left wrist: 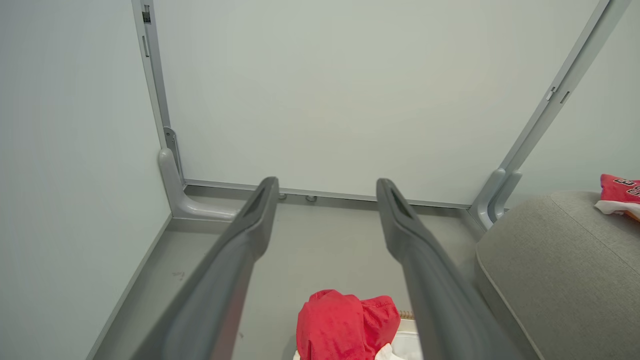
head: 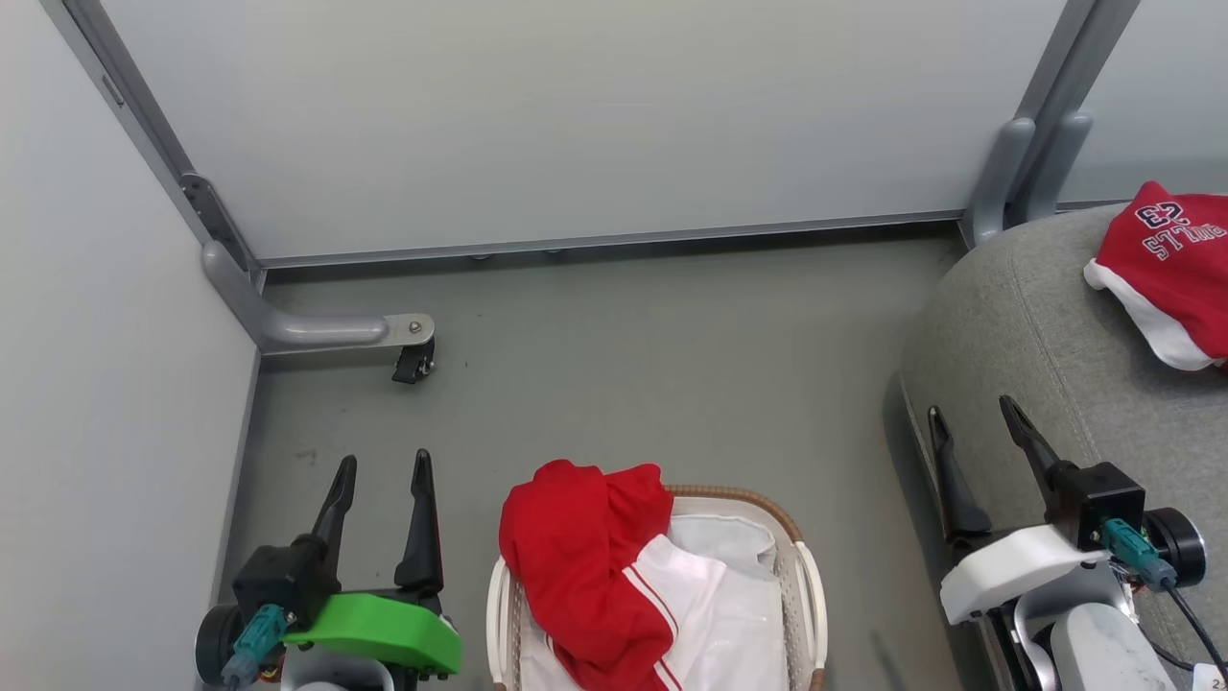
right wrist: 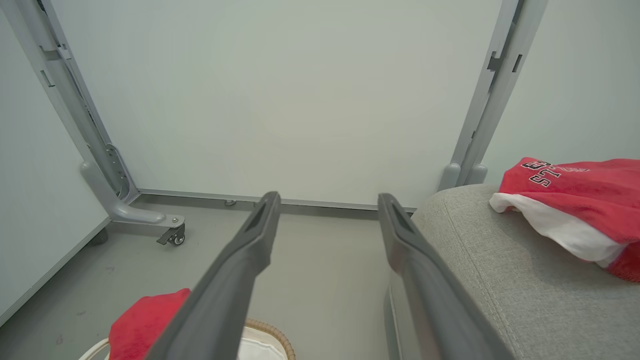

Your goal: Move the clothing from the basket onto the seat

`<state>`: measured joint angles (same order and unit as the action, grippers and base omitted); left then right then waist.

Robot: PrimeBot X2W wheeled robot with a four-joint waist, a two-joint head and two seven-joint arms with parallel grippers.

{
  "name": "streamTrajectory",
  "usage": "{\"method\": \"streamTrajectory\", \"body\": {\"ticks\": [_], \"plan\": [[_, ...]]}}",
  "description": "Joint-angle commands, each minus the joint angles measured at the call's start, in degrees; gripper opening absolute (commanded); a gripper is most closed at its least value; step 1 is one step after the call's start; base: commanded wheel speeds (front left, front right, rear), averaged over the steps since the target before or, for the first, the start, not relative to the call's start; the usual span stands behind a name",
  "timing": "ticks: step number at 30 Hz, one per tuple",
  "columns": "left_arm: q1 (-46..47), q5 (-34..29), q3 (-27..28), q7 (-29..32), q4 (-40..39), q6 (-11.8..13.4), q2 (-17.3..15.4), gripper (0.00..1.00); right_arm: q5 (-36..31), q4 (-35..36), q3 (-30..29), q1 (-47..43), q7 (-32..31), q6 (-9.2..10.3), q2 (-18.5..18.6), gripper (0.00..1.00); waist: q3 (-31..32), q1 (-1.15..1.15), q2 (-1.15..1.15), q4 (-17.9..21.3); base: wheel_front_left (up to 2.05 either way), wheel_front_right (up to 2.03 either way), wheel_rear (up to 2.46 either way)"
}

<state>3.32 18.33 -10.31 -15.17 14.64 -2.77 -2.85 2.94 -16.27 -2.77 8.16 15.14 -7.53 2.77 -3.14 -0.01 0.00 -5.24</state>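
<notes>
right, notes from the head view first. your left gripper [head: 385, 459] sits low on the left over bare floor [head: 624, 365]. both dark fingers point up the view, spread apart, nothing between them. your right gripper [head: 971, 408] sits low on the right, fingers likewise parted and empty, tips over the near edge of the seat [head: 1017, 326].

basket [head: 814, 595]: on the floor between your two arms, cut by the bottom edge of the view. brown woven rim, white handles. one red garment [head: 576, 557] lies in it, bunched. the red bulk is heaped over the left rim and rises above it, and a white panel with thin red stripes trails toward the middle. the white liner [head: 739, 547] lies uncovered on the basket's right side. your left gripper is just beside the basket and apart from both basket and garment.

seat: grey cushion with a rounded corner and a stitched seam, on the right, near the basket but apart from it. a second piece, the lettered garment [head: 1175, 259], lies on its top at the far right. it is red with a white edge, its lettering is upside down to you, and the frame edge cuts it. it is well apart from your right gripper.

left wrist view: your fingers are wide, with the red garment low between them. right wrist view: your fingers are wide, and the right finger lies across the seat's edge.
</notes>
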Motion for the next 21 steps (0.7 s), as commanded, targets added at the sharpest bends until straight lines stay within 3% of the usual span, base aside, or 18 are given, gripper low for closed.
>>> {"method": "streamTrajectory", "body": {"ticks": [1, 21], "plan": [[-0.51, -0.05, 0.04, 0.03, 0.05, -0.15, -0.08, 1.0, 0.57, 0.36, 0.11, -1.23, 0.02, 0.08, 0.23, 1.0, 0.05, 0.01, 0.0, 0.1, 0.0, 0.0, 0.0], [-0.25, -0.6, -0.48, 0.03, 1.59, -0.33, -0.08, 1.0, 1.55, 0.74, 0.5, -2.33, 0.01, 0.08, 0.23, 1.0, 0.61, 0.01, 0.0, 0.21, 0.0, 0.0, 0.0]]}}
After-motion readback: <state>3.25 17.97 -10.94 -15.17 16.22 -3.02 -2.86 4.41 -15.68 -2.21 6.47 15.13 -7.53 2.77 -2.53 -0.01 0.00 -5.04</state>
